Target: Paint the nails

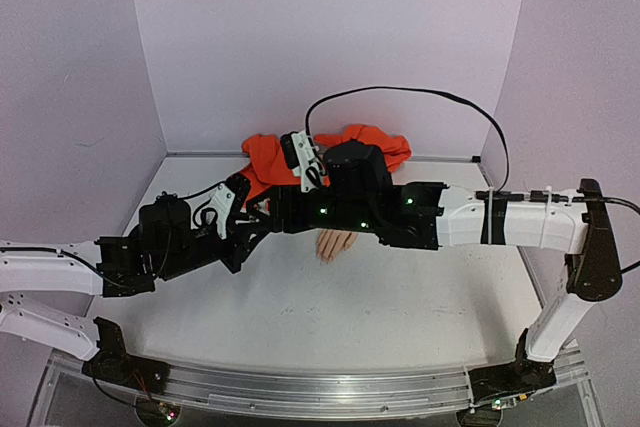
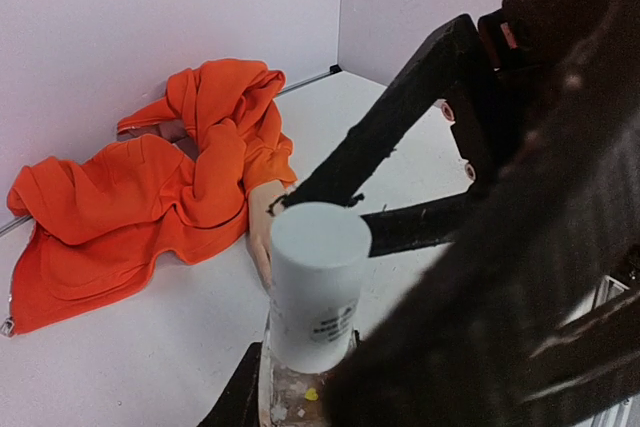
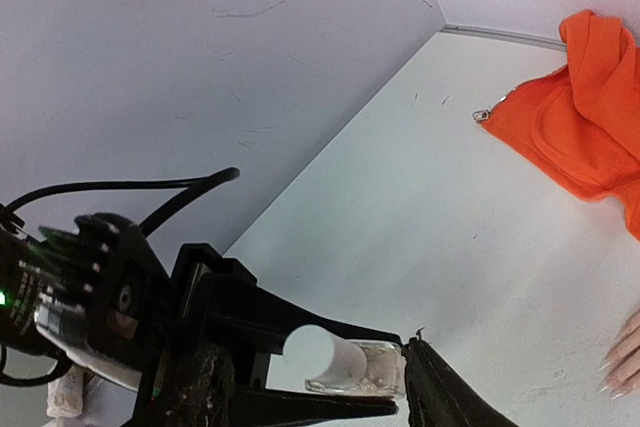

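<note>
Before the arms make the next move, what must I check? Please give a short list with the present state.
1. Left gripper holds the bottle: ok.
2. White cap taken off: not ok, it is on.
3. Right gripper open around the cap: ok.
4. Nails free of the orange cloth: ok.
5. Bottle level, so that no polish spills: cannot tell.

There's small dark print on the white-capped bottle [image 2: 318, 287], lower centre of the left wrist view. Too blurred to read!
</note>
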Robot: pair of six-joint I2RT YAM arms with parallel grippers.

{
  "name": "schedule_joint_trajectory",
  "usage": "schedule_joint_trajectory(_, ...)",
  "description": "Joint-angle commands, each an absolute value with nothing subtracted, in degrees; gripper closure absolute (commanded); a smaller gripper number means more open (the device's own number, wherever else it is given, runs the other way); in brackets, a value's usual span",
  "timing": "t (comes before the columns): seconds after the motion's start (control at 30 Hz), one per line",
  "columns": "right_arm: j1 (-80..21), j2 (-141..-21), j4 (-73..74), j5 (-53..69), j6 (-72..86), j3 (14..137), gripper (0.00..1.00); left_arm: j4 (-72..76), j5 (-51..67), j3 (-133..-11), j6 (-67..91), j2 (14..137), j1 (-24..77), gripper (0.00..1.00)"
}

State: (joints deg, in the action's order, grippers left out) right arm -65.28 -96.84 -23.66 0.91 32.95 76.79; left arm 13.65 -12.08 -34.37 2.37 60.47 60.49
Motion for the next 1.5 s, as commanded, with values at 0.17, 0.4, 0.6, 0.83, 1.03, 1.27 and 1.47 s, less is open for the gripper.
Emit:
schedule_joint_trajectory(0.17, -65.7, -100.8, -23.0, -3.2, 32.2, 83.7, 0.67, 14.4, -12.7, -34.6, 2.0, 59.4, 60.6, 1.00)
schedule_joint_trajectory(0.4, -65.7, -99.3, -22.5, 0.2, 25.4, 83.2, 1.00, 13.9, -6.2, -34.3, 1.8, 57.4, 60.5, 1.00)
schedule_joint_trajectory(0.6, -61.0, -91.6, -27.2, 34.2, 8.4, 74.9, 1.00, 13.9, 14.0, -33.5, 0.1, 53.3, 60.5, 1.00)
schedule_joint_trajectory(0.83, -61.1, -88.7, -26.9, 68.7, -2.9, 70.2, 1.00, 13.9, 29.4, -36.3, 0.1, 54.8, 60.5, 1.00)
schedule_joint_trajectory(1.03, -61.2, -84.0, -29.3, 42.2, 4.2, 66.8, 0.55, 13.9, 19.4, -36.7, 0.1, 56.0, 60.5, 1.00)
schedule_joint_trajectory(1.27, -61.2, -81.4, -26.5, 5.5, 25.1, 65.7, 0.21, 13.1, -4.1, -36.0, 0.7, 57.1, 60.5, 1.00)
schedule_joint_trajectory(1.47, -61.3, -85.3, -26.7, 4.9, 34.2, 68.2, 0.24, 13.1, -8.1, -34.7, 1.6, 56.3, 60.5, 1.00)
